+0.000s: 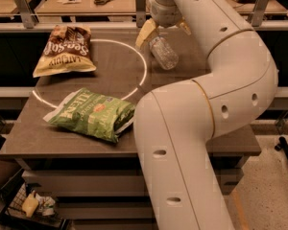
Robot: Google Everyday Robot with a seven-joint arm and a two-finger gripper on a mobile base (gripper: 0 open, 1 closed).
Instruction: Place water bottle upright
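Observation:
The water bottle (164, 54) is clear ribbed plastic and lies tilted on the dark table (48, 133), at the far right, just outside the white circle. Its far end points toward the gripper, and its cap is hidden. My gripper (165, 31) hangs from above at the table's back edge. Its two pale fingers (146, 32) are spread, one on each side of the bottle's far end. The jaws stand wider than the bottle and do not press on it. My large white arm covers the right part of the table.
A brown chip bag (62, 49) lies at the back left on the white circle line (143, 68). A green chip bag (91, 113) lies at the front, left of my arm. Behind the table runs a rail with another bench holding scissors (107, 0).

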